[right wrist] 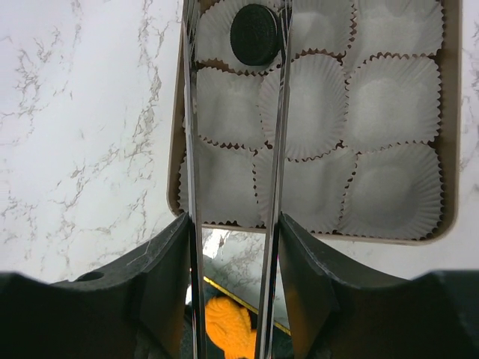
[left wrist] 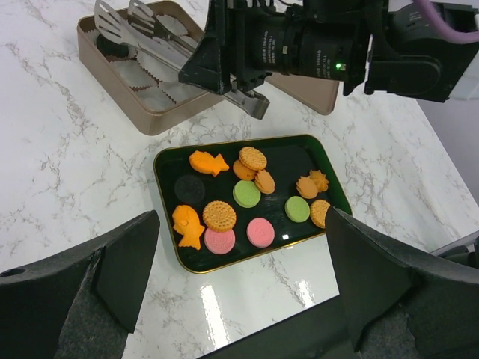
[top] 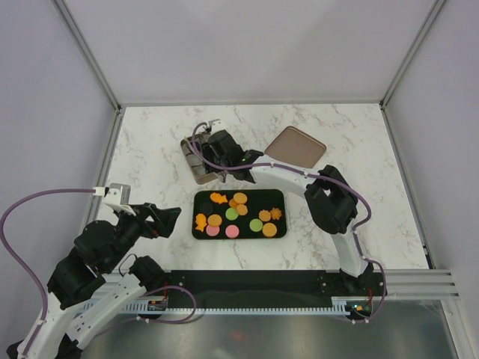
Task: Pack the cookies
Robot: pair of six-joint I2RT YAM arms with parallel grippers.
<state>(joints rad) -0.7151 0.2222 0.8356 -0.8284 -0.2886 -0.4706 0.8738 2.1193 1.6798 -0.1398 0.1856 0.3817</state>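
The cookies (top: 238, 214) lie on a black gold-rimmed tray (left wrist: 166, 224): orange fish (left wrist: 208, 161), round orange, green (left wrist: 246, 194), pink (left wrist: 260, 232) and one black (left wrist: 189, 188). My right gripper (right wrist: 233, 247) is shut on metal tongs (right wrist: 278, 149) and holds them over the tan tin (right wrist: 179, 149) of white paper cups. One black cookie (right wrist: 254, 34) lies in a far cup between the tong tips. My left gripper (left wrist: 239, 299) is open and empty, high over the table just near the tray; in the top view it (top: 168, 217) sits at the tray's left end.
The tin (top: 196, 161) stands behind the tray, with the right arm (top: 329, 198) arching over from the right. The tin's lid (top: 295, 145) lies at the back right. The marble table (top: 150, 142) is fenced by a metal frame and grey walls.
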